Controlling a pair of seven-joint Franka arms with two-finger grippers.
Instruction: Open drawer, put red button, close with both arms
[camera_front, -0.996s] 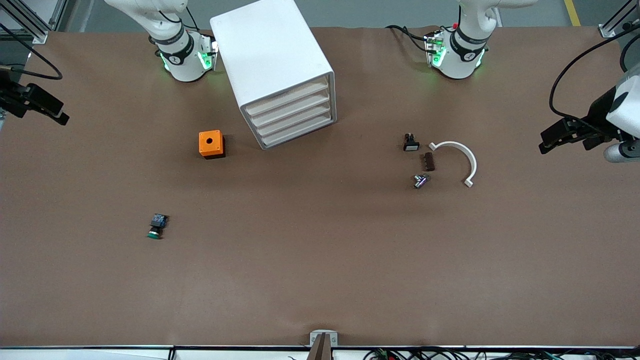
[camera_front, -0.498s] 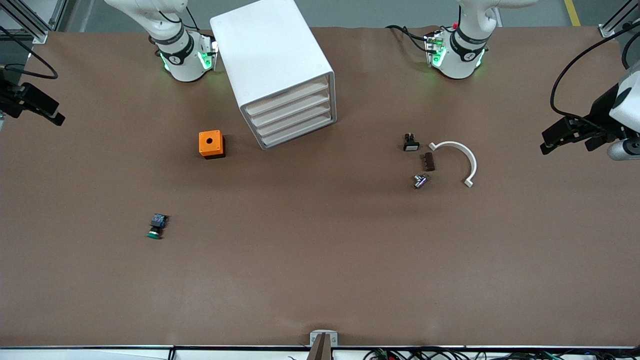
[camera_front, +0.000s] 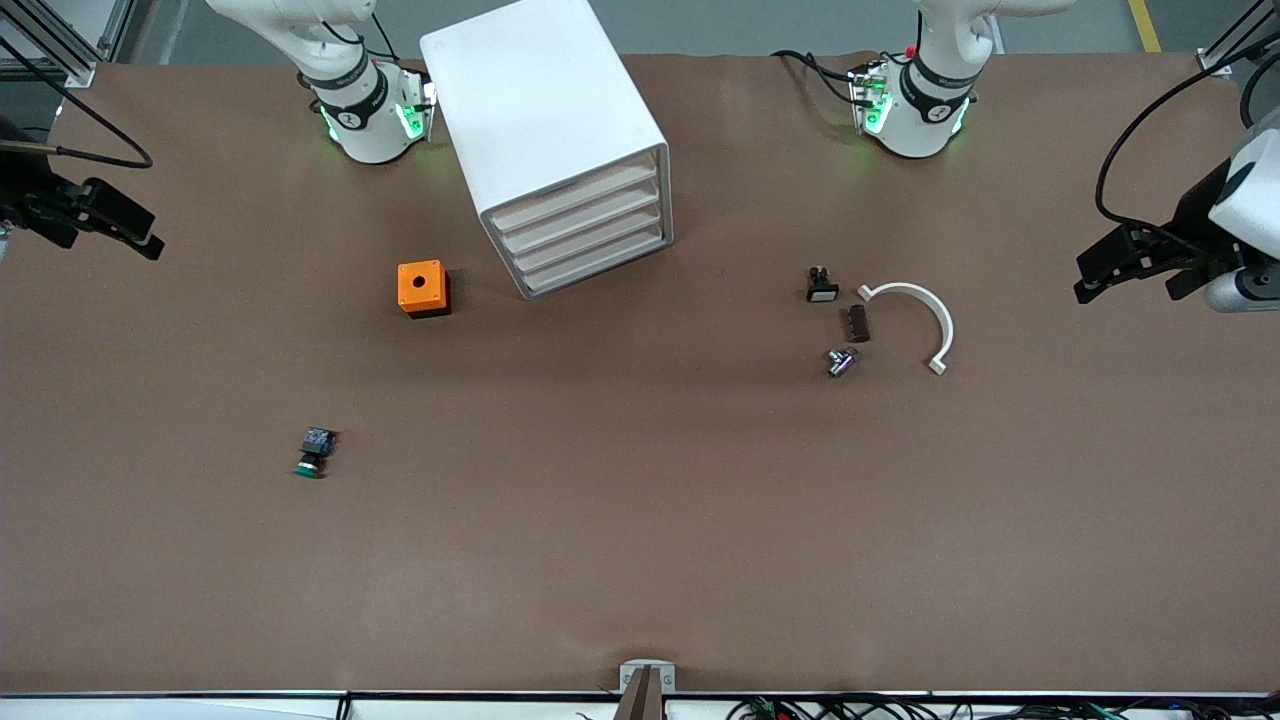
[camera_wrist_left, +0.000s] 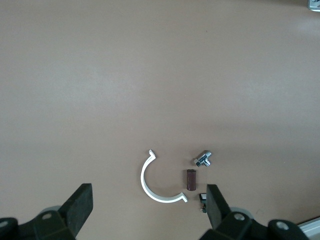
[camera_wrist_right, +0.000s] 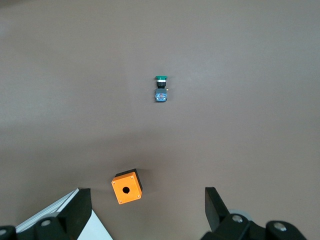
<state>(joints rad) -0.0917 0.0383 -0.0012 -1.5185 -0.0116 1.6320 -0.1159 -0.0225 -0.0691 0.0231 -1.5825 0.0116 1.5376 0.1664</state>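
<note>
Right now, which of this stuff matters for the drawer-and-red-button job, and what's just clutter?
Job: drawer cabinet, all drawers shut; left gripper, open, over the left arm's table end; right gripper, open, over the right arm's end. No red button in view.
Clutter: green button, orange box, white curved clip, brown block, metal fitting, white-capped black part.

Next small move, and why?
Probably swing the right gripper toward the cabinet to open a drawer: all drawers look shut, both it and the left gripper hang open, empty, over the table's ends. No red button shows, only the green button.
</note>
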